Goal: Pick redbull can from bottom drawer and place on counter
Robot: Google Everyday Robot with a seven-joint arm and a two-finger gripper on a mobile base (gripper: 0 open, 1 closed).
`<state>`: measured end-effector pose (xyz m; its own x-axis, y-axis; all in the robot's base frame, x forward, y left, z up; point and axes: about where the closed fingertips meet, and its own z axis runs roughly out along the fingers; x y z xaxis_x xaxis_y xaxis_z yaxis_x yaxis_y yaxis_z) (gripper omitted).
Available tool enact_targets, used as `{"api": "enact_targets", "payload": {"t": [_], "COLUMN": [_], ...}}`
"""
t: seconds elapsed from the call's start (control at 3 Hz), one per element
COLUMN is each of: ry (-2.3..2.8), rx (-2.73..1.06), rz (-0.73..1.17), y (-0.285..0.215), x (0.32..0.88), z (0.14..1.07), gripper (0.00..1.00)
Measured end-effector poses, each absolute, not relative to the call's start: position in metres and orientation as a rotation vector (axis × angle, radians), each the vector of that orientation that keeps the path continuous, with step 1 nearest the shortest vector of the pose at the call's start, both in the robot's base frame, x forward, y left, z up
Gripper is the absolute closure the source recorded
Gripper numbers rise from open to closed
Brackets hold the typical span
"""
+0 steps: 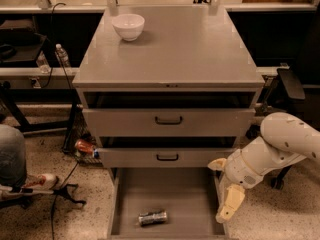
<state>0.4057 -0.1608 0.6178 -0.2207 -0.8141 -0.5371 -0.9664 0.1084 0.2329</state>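
The redbull can (152,217) lies on its side on the floor of the bottom drawer (175,191), near the drawer's front and a little left of centre. The drawer is pulled out. My gripper (224,185) hangs at the drawer's right wall, to the right of the can and above it, apart from it. Its cream fingers (229,204) stand spread and hold nothing. The counter (175,49) is the flat grey top of the cabinet, above the drawers.
A white bowl (128,26) sits at the counter's back left. The two upper drawers with black handles are slightly open. A reddish-orange can (85,146) and a plastic bottle (61,55) are left of the cabinet. A person's leg (11,156) is at the left edge.
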Motion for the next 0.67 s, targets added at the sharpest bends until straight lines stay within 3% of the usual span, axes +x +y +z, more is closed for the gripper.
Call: {"api": "enact_targets", "payload": {"t": [0.67], "ry": [1.898], "rx": [-1.834], "rz": [0.827], "y": [-0.147], "x": [0.412], "z": [0.557], "gripper": [0.00]}}
